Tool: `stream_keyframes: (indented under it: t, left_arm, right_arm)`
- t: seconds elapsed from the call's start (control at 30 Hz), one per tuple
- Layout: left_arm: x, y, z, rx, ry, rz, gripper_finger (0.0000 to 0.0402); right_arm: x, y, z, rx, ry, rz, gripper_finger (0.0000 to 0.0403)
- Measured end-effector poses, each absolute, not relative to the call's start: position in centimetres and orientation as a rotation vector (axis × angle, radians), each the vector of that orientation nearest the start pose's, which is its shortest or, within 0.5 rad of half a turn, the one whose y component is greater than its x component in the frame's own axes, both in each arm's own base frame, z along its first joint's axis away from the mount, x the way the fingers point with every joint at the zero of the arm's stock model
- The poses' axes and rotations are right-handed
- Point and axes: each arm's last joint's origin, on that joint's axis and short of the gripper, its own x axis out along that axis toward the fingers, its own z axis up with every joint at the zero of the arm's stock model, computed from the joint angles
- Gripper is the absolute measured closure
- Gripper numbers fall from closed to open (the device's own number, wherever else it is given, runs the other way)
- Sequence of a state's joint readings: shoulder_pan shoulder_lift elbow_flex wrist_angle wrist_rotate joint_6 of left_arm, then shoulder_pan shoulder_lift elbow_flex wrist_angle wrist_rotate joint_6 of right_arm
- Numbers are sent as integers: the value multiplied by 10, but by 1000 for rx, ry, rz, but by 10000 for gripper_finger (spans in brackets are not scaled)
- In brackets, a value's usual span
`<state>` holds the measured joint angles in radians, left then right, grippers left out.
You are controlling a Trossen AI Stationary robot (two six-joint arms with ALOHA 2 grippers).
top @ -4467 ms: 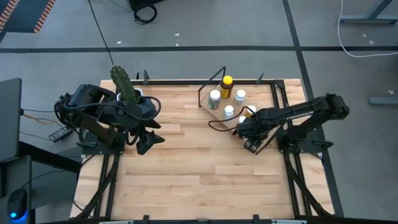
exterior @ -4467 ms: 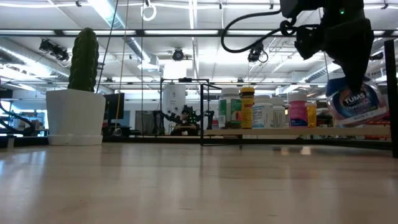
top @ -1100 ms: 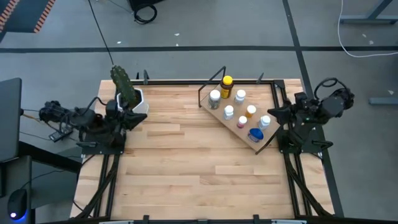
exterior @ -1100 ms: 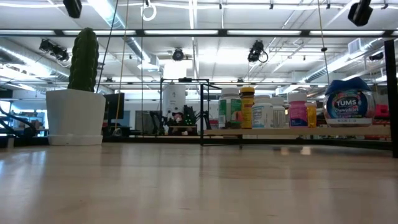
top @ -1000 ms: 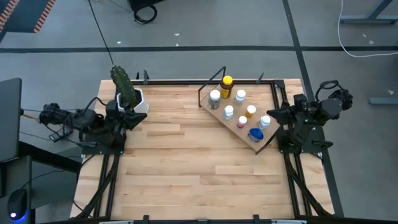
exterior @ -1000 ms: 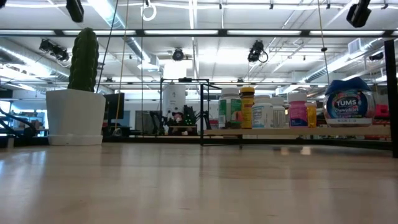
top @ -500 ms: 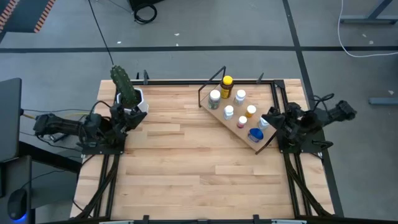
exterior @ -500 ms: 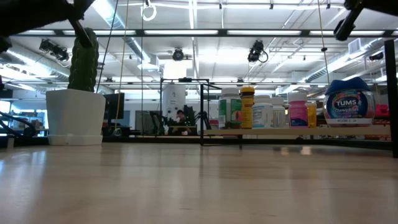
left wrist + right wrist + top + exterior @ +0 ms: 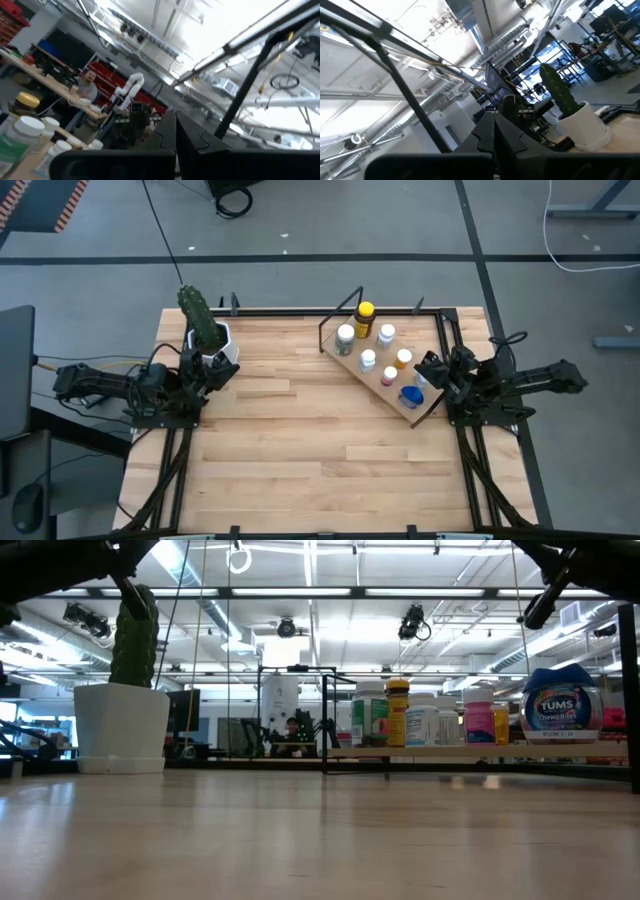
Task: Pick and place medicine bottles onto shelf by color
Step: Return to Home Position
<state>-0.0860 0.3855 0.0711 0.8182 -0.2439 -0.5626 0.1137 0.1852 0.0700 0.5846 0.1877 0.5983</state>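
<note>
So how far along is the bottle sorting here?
Done: the medicine bottles all stand on the shelf; none shows on the tabletop. In hand: nothing; the left claw beside the cactus pot and the right claw at the shelf's end are shut, empty. Left: apparently only parking the arms.

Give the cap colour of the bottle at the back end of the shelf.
The bottle has a yellow cap; the high view shows it best.

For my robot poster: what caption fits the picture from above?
Medicine bottles sit on the angled shelf; left gripper and right gripper parked at opposite edges of the table.
</note>
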Motion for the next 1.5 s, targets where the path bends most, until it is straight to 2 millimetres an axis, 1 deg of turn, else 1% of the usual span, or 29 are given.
stream_keyframes:
  t: [0.13, 0.33, 0.47, 0.63, 0.77, 0.93, 1.33, 1.5]
  left_arm:
    - [112, -4, 229, -603, -505, -17, 401]
    - [110, -4, 233, -518, -536, -33, 401]
    - [114, -5, 226, -456, -461, -1, 401]
    - [118, -6, 216, -452, -345, 14, 401]
    - [121, -6, 206, -472, -242, 29, 401]
    - [121, -7, 205, -486, -228, 25, 398]
    - [121, -7, 203, -484, -209, 30, 378]
    - [121, -7, 203, -484, -209, 30, 383]
  right_arm:
    - [97, 5, 219, 628, -493, 84, 399]
    - [94, 5, 220, 483, -564, 82, 399]
    - [94, 6, 220, 407, -559, 73, 399]
    - [95, 5, 217, 426, -527, 57, 397]
    - [98, 5, 212, 414, -470, 39, 396]
    - [100, 6, 208, 439, -426, 37, 395]
    - [100, 6, 208, 444, -427, 36, 394]
    - [100, 6, 208, 445, -427, 36, 393]
